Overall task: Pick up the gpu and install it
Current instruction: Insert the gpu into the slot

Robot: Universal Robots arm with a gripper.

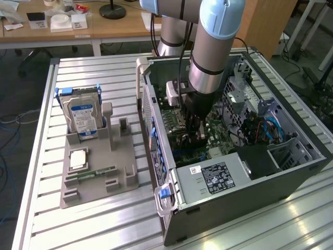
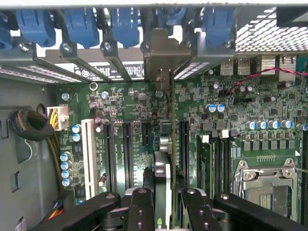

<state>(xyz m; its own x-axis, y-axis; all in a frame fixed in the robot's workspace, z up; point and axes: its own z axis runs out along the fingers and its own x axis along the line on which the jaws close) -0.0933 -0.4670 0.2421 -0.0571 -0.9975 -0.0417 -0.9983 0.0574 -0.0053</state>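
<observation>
Even, bright room light falls from above, with soft glare on the slatted aluminium table [image 1: 104, 73] at the exterior view's near right. Inside the computer case [image 1: 291, 179] it is dimmer; the motherboard [image 2: 125, 106] looks sharp, while the gripper fingers [image 2: 139, 211] nearest the wrist camera are blurred.

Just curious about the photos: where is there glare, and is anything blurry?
Exterior view: bright glare patches on the ribbed metal table near the computer case. Wrist view: the motherboard is fairly crisp, while the gripper fingers holding the gpu look soft and dark.
</observation>
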